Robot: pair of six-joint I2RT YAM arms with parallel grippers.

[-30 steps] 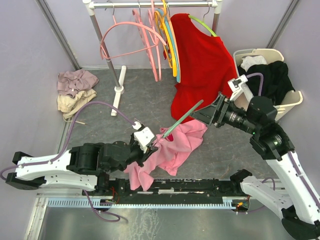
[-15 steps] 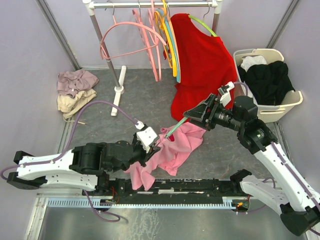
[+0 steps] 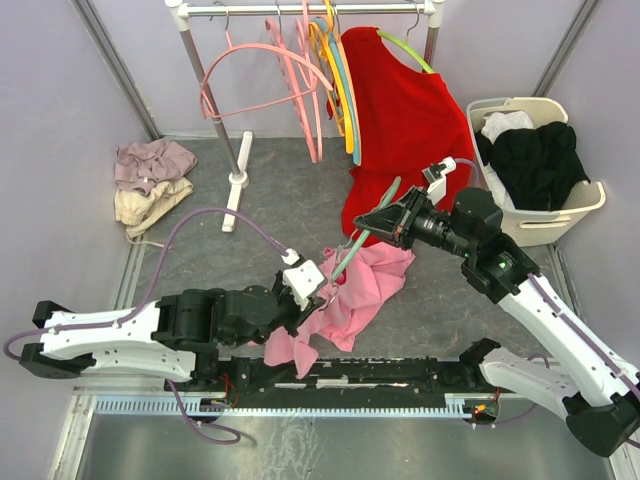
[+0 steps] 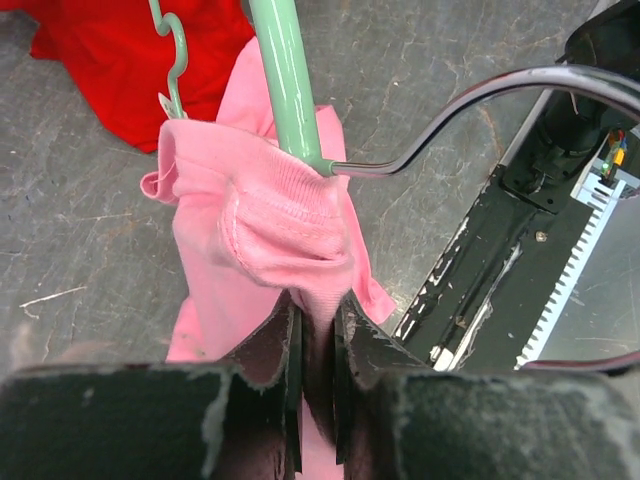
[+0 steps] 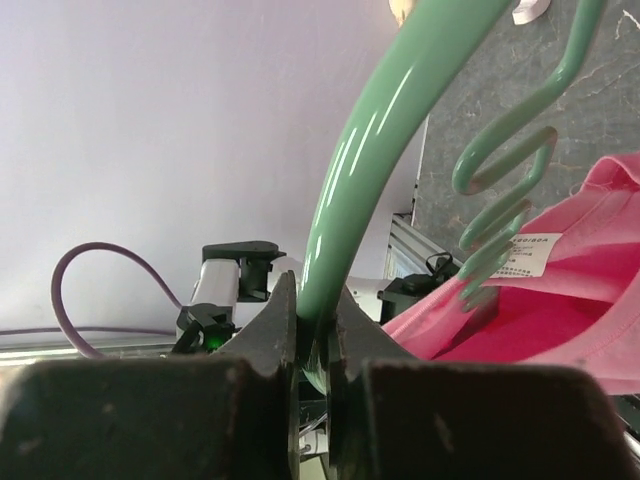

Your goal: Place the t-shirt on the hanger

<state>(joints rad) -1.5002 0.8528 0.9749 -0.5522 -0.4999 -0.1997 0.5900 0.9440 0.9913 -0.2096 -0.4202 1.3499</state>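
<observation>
mint-green plastic, the hanger (image 3: 354, 246) is lying on a slant in the top view, its long axis running from the right gripper (image 3: 372, 220) at upper right down-left to the left gripper (image 3: 318, 290). its metal hook (image 4: 470, 95) is sticking out at the lower end, just at the collar of the pink t-shirt (image 3: 362, 288), and is curving away toward the arm bases. the right gripper's fingers are squeezing together on the hanger's arm. the left gripper's fingers are pinching a fold of the t-shirt's ribbed collar, and the rest of the t-shirt is trailing in a heap on the floor between the two arms. the floor (image 3: 290, 200) is showing as mottled grey, with pale lilac walls (image 3: 60, 120) closing it in. a rack (image 3: 300, 10) at the back is carrying pink hangers (image 3: 255, 85) and a red shirt (image 3: 405, 130). a cream basket (image 3: 585, 200) at right is holding black (image 3: 540, 160) and white (image 3: 505, 124) clothes. a beige and mauve pile (image 3: 148, 180) is sitting by the left wall.
</observation>
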